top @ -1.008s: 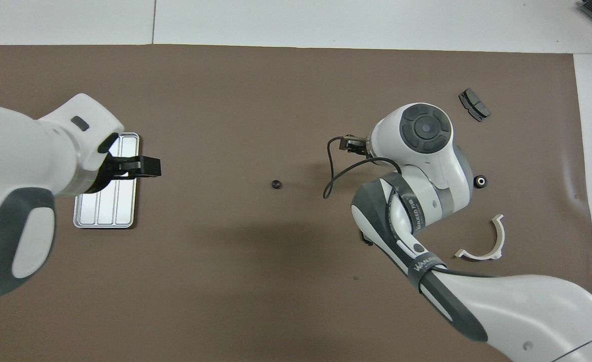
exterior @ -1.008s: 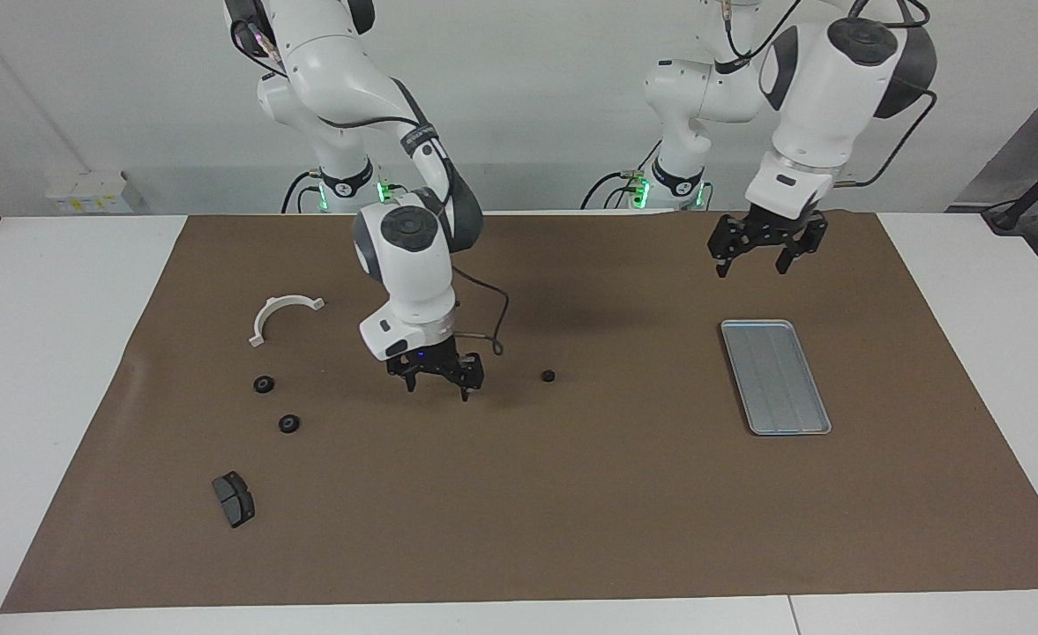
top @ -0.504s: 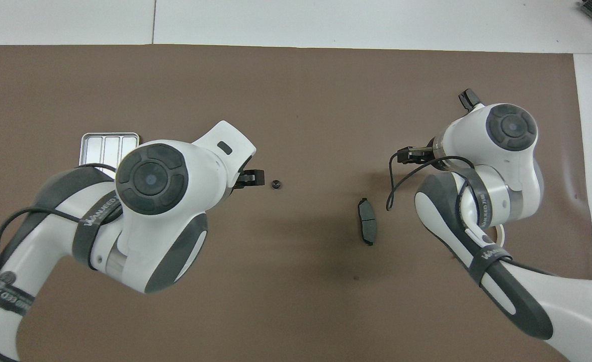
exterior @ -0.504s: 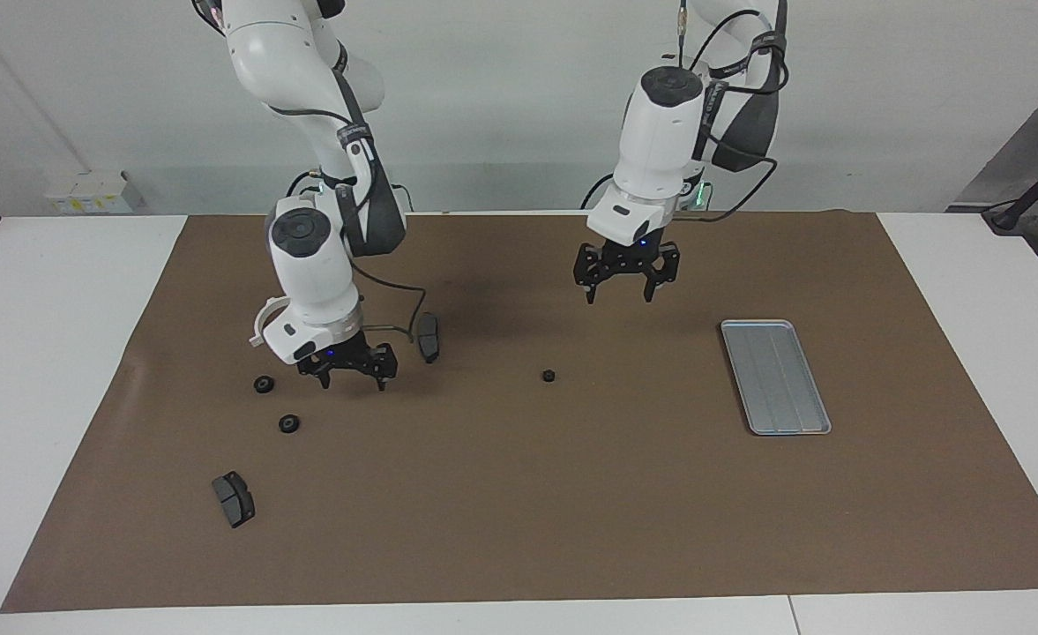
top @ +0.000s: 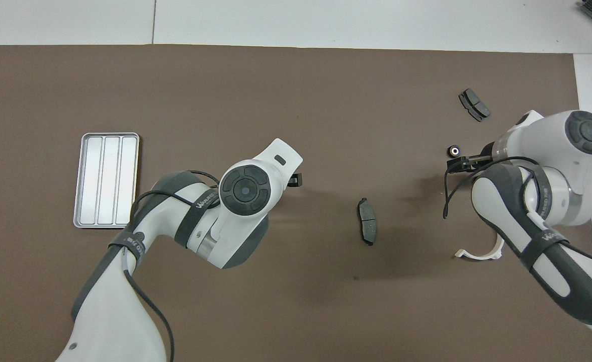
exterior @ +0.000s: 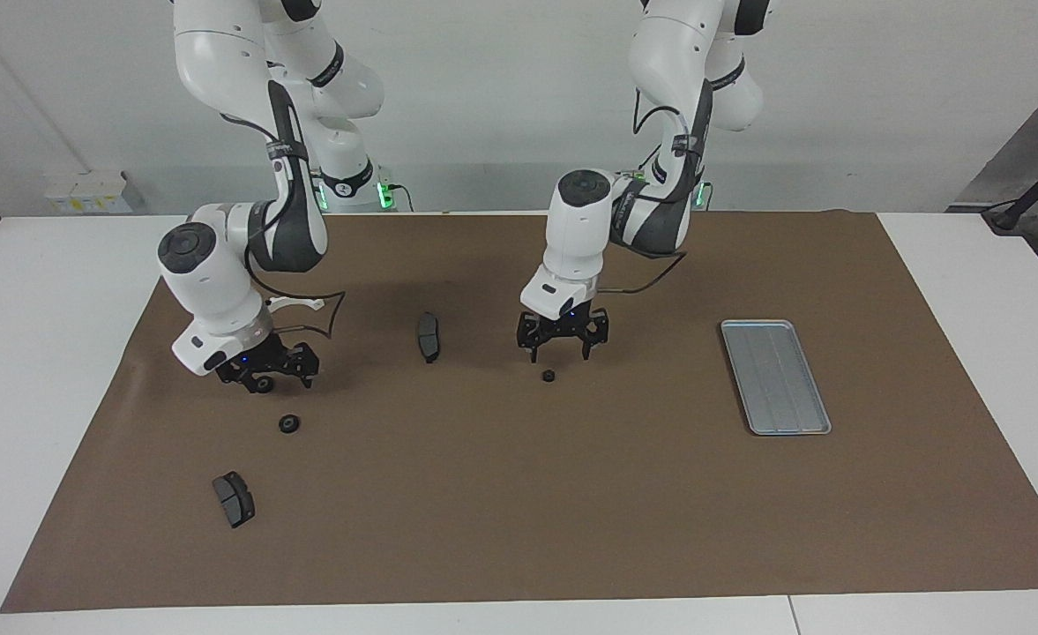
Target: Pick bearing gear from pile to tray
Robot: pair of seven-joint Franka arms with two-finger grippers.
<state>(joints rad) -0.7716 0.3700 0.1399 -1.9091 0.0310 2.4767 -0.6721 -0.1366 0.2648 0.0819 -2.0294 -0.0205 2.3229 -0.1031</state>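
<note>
Three small black gears lie on the brown mat. One gear (exterior: 548,377) sits mid-table, and my left gripper (exterior: 561,351) hangs open just above it, a little nearer the robots. In the overhead view the left arm hides this gear and only the left gripper's tip (top: 296,179) shows. A second gear (exterior: 262,384) shows right under my open right gripper (exterior: 270,376), which is low over it. The third gear (exterior: 288,424) (top: 453,150) lies free, farther from the robots. The silver tray (exterior: 774,377) (top: 106,179) sits at the left arm's end with nothing in it.
One dark brake pad (exterior: 428,336) (top: 367,227) lies between the two grippers. Another brake pad (exterior: 233,498) (top: 474,104) lies farther out at the right arm's end. A white curved bracket (exterior: 294,302) (top: 479,253) sits partly hidden by the right arm.
The right gripper swung toward its own end of the table and dropped over a gear. The left gripper came from beside the tray to above the middle gear and lowered. Both stayed open.
</note>
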